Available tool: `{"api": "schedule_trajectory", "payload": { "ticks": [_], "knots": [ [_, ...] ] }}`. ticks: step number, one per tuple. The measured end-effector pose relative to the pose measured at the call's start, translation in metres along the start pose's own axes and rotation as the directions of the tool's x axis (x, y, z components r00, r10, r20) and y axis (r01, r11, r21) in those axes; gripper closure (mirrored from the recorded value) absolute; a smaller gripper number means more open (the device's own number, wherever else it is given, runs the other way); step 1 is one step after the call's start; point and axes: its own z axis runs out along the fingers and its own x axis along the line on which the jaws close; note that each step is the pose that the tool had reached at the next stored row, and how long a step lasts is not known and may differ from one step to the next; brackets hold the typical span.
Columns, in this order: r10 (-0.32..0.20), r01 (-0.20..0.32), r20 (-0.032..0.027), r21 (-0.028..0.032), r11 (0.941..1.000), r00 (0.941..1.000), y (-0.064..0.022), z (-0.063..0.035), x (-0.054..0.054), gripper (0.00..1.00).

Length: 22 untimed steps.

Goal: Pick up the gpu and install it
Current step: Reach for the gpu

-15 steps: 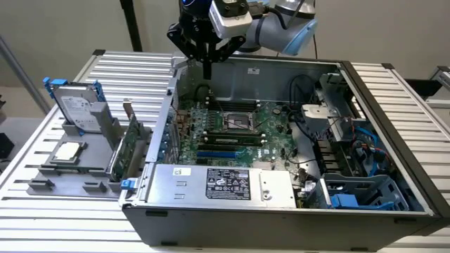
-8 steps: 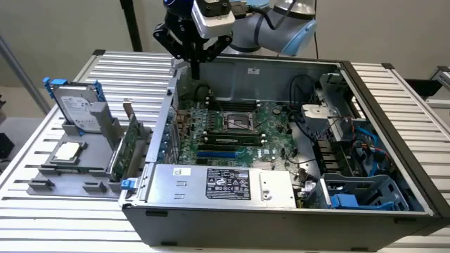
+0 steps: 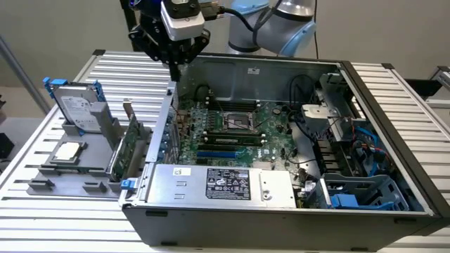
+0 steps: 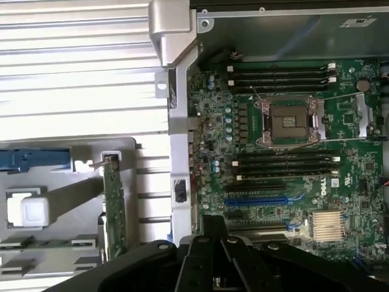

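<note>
Above case wall [image 3: 164,126], end effector [image 3: 174,63] hovers empty

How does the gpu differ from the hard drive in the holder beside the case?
The gpu is a thin green board; the hard drive is a thicker silver block in a blue frame. The gpu stands nearest the case; the hard drive stands farther toward the exterior view's left. Both stand on edge in the gray holder.
</note>
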Motion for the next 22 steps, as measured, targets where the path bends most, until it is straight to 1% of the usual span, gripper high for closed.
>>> {"api": "schedule_trajectory", "payload": {
  "ticks": [8, 22],
  "knots": [
    [0.0, 0.0, 0.0, 0.0, 1.0, 1.0, -0.0129, 0.0009, 0.034, 1.0],
    [0.0, 0.0, 0.0, 0.0, 1.0, 1.0, -0.0338, 0.0123, 0.081, 1.0]
  ]
}}
